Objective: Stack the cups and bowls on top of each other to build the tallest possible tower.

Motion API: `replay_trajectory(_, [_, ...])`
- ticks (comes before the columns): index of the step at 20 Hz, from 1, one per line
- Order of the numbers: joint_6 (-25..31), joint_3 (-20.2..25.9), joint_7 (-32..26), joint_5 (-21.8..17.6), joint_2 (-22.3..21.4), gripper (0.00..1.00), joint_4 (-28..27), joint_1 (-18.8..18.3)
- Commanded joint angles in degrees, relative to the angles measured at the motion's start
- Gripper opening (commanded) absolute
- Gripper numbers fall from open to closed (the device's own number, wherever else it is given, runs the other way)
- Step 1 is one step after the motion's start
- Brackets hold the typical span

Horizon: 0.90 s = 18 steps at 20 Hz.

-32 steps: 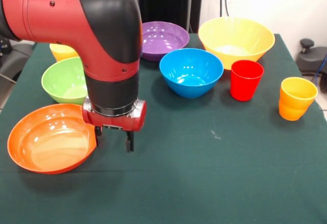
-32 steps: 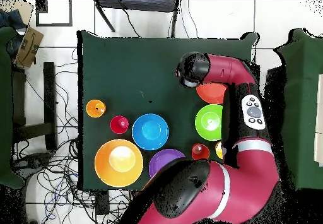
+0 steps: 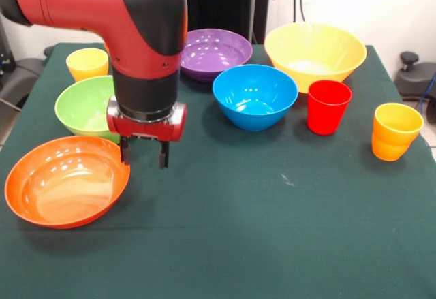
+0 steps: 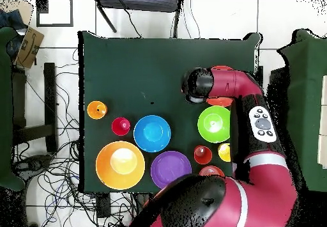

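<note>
beside the wide orange bowl [image 3: 66,180], the open gripper [image 3: 144,154], empty

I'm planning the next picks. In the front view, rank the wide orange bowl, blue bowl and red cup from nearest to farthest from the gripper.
From the gripper:
1. Wide orange bowl, right beside it, picture's left.
2. Blue bowl, to the picture's right.
3. Red cup, beyond the blue bowl.

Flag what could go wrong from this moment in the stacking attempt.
1. The end effector hangs open right at the rim of the wide orange bowl; a slightly off descent could strike the rim and tip or slide it.
2. The green bowl sits close behind, so the arm could nudge it.
3. The orange bowl lies near the table edge.
</note>
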Motion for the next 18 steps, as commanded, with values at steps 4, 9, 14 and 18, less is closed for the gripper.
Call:
replay_trajectory(4, [-13.63,2.75,-7.24,-7.83,-3.1,1.0,13.35,-0.88])
replay_trajectory(9, [-21.56,-3.63,1.65,-13.11,0.3,1.0,11.71,4.54])
replay_trajectory(14, [-25.74,-9.67,7.65,-14.65,3.53,1.0,9.53,9.38])
replay_trajectory(18, [-27.16,-12.86,8.46,-13.83,5.5,1.0,7.75,11.9])
